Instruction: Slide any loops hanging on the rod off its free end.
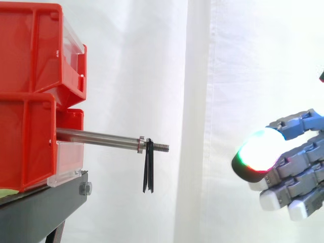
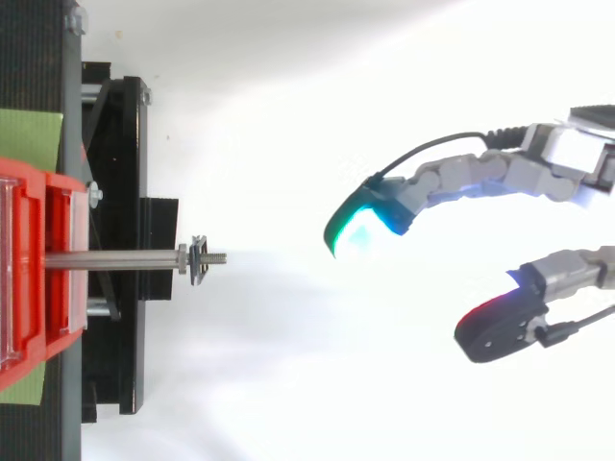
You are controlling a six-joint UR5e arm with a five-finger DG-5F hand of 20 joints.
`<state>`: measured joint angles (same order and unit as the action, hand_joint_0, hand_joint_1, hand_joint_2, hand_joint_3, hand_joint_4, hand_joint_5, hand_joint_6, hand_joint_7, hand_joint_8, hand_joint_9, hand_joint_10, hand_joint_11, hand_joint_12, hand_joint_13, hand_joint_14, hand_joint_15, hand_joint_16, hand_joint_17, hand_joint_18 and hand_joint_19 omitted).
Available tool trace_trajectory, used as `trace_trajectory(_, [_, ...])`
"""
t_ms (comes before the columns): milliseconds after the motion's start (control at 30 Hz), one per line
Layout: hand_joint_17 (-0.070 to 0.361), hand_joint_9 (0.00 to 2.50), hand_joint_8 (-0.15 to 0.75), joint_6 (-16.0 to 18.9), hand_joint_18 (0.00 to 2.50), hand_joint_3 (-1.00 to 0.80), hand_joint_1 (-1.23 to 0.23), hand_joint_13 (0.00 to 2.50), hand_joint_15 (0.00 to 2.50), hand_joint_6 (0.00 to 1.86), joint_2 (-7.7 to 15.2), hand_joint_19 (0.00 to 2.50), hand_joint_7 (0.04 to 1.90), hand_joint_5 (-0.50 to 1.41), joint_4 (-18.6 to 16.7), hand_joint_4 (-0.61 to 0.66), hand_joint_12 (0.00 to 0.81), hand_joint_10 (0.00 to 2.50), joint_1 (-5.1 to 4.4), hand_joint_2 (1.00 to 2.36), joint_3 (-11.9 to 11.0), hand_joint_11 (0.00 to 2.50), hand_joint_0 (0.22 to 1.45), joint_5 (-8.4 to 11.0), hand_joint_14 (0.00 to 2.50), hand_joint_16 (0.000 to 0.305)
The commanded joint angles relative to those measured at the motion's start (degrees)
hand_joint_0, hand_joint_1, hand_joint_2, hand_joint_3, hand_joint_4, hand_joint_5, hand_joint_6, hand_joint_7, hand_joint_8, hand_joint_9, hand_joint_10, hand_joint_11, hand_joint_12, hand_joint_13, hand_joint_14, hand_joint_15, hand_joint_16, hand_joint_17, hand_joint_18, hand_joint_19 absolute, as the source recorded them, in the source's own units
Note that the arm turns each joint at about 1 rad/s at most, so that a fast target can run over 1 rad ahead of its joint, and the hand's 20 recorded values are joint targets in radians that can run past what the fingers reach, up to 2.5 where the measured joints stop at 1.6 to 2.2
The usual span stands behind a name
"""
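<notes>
A white curtain (image 1: pixel 228 76) is hanging behind the whole scene and is showing as a pale ground around the hand (image 1: pixel 298 167). Well apart from the hand, across open space from its fingertips, red bins (image 1: pixel 30 61) are sitting stacked on a black stand (image 1: pixel 40 207). A patch of green (image 2: pixel 29 134) is showing beside the bins on the stand.

A metal rod (image 1: pixel 96 136) is sticking out level from the bins, its threaded free end (image 1: pixel 161 147) pointing toward the hand. A black loop (image 1: pixel 148 174) is hanging on the rod on the hand's side of a small collar (image 1: pixel 140 144), close to the free end, and is dangling straight down.

The hand is hovering at about the rod's height with its fingers (image 2: pixel 452 178) gently bent and spread wide apart, gripping and touching nothing. One pad (image 2: pixel 357 226) is glowing green and white toward the rod. Another pad (image 2: pixel 495 327) is glowing red, farther from the rod.
</notes>
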<state>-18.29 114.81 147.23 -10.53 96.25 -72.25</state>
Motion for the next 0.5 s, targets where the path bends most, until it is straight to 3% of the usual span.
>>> trace_trajectory(0, [0.133, 0.53, 0.300, 0.80, 0.56, -0.40, -0.51, 0.53, 0.00, 0.50, 2.88, 0.26, 0.66, -0.24, -5.90, 0.29, 0.378, 0.00, -0.36, 1.01, 0.16, 0.00, 0.60, 0.71, 0.00, 0.059])
trace_trajectory(33, [0.133, 0.54, 0.301, 0.98, 0.56, -0.40, -0.51, 0.53, 0.00, 0.50, 3.32, 0.27, 0.66, -0.24, -6.87, 0.29, 0.378, 0.00, -0.36, 1.01, 0.16, 0.00, 0.60, 0.79, 0.00, 0.059])
trace_trajectory(67, [0.133, 0.54, 0.300, 1.77, 0.56, -0.40, -0.51, 0.53, 0.00, 0.50, 5.34, 0.27, 0.67, -0.24, -10.74, 0.29, 0.378, 0.00, -0.36, 1.01, 0.08, 0.00, 0.60, 1.15, 0.00, 0.059])
trace_trajectory(133, [0.133, 0.54, 0.301, 1.95, 0.56, -0.40, -0.51, 0.53, 0.00, 0.50, 5.78, 0.26, 0.66, -0.24, -11.53, 0.29, 0.378, 0.00, -0.36, 1.01, -0.10, 0.00, 0.60, 1.23, 0.00, 0.059])
trace_trajectory(233, [0.134, 0.54, 0.302, 2.21, 0.56, -0.40, -0.51, 0.53, 0.00, 0.50, 9.38, 0.26, 0.66, -0.24, -15.84, 0.29, 0.378, 0.00, -0.54, 1.01, -1.86, 0.00, 0.60, 1.67, 0.00, 0.059])
trace_trajectory(400, [0.133, 0.54, 0.301, 4.41, 0.57, -0.40, -0.51, 0.54, 0.00, 0.50, 14.22, 0.26, 0.67, -0.24, -15.48, 0.29, 0.379, 0.00, -0.36, 1.01, -6.08, 0.00, 0.60, 1.76, 0.00, 0.059])
trace_trajectory(467, [0.133, 0.55, 0.301, 5.55, 0.57, -0.41, -0.51, 0.54, 0.00, 0.50, 15.18, 0.26, 0.66, -0.24, -15.40, 0.29, 0.381, 0.00, -0.28, 1.01, -6.95, 0.00, 0.60, 1.76, 0.00, 0.059])
